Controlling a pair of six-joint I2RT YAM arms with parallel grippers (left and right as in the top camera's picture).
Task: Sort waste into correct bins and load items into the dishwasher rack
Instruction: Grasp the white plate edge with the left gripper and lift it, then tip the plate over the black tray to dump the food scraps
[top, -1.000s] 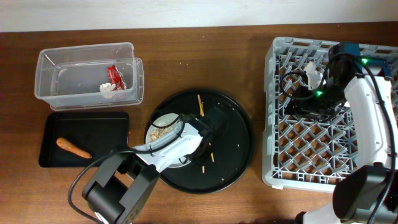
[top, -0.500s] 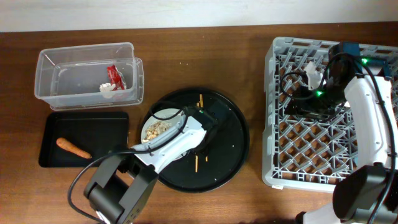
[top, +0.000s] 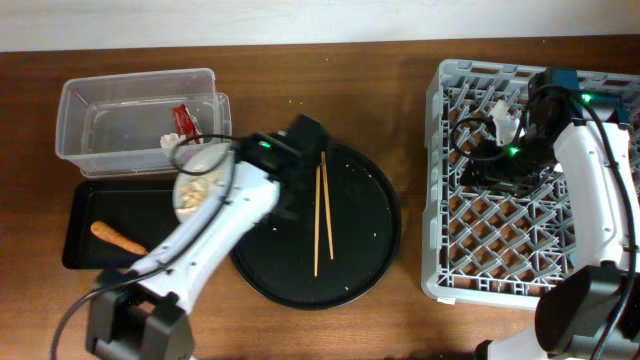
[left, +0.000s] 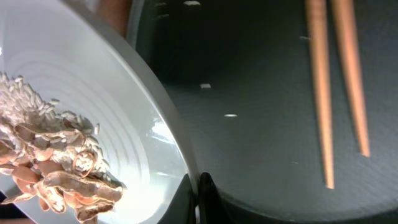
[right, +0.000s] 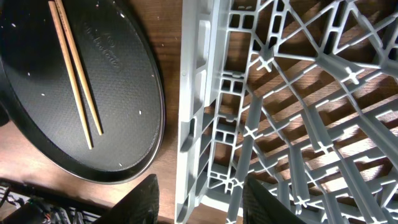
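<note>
I've got the left fingers (left: 206, 198) clamped, it seems, on the rim of the plate (left: 134, 118), held flat so the food scraps (left: 56, 174) beyond them don't spill short of the black tray (top: 150, 210) below; the right fingers (right: 146, 199) hang apart over the dishwasher rack (right: 199, 112).

The plate (left: 143, 124) is cut off at left — the chopsticks (left: 320, 93) run past the top edge.
</note>
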